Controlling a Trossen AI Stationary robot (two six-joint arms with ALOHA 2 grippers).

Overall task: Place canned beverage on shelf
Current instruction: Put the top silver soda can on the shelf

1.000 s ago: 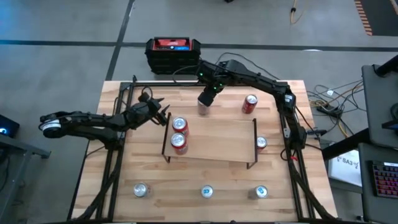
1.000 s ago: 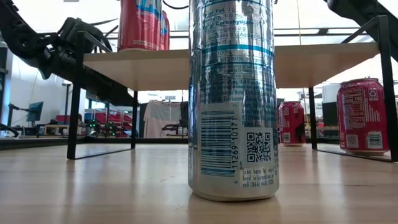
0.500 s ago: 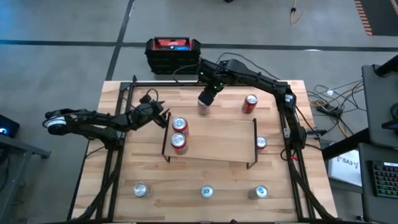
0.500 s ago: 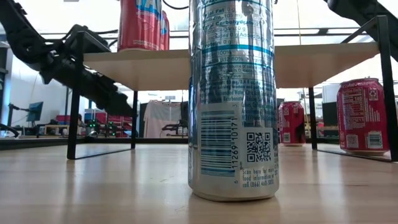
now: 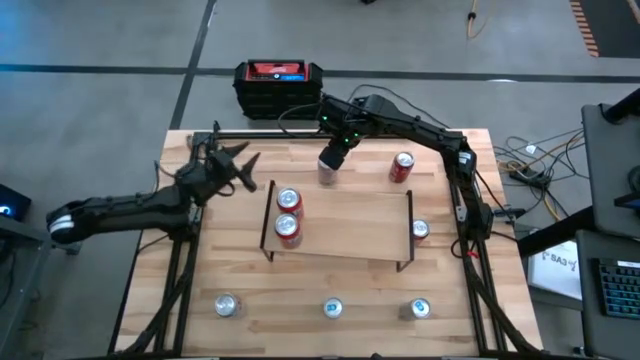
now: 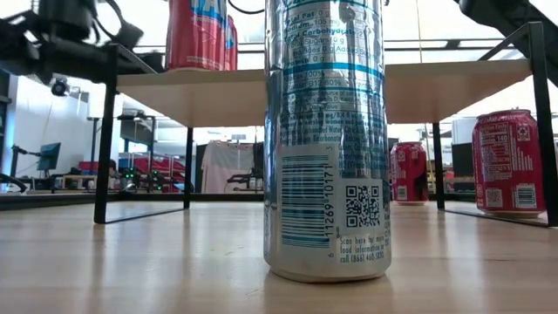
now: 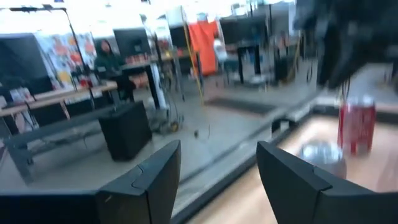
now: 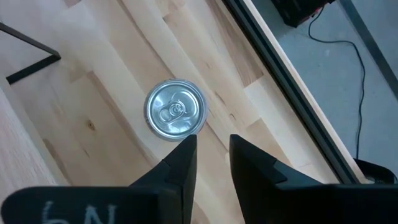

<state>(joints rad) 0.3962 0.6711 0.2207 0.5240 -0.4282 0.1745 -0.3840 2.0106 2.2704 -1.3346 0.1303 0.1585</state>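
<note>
The shelf (image 5: 345, 225) is a light-wood board on black legs in the table's middle. Two red cans (image 5: 288, 215) stand on its left end, and they also show in the low view (image 6: 199, 35). My left gripper (image 5: 238, 165) is open and empty, off the shelf's far left corner; its wrist view shows the spread fingers (image 7: 217, 180). My right gripper (image 5: 330, 160) points down, open, above a silver can (image 8: 175, 116) that stands on the table behind the shelf. Its fingers stay clear of the can.
A red can (image 5: 402, 166) stands far right, and another can (image 5: 420, 230) stands by the shelf's right end. Three silver cans (image 5: 332, 308) stand in a row near the front edge; one fills the low view (image 6: 327, 139). A black-and-red case (image 5: 278, 85) sits beyond the far edge.
My left gripper has drawn back from the shelf's left end, going up and toward the table's far left, and has turned about. The two red cans stay upright on the shelf. My right arm has kept still.
</note>
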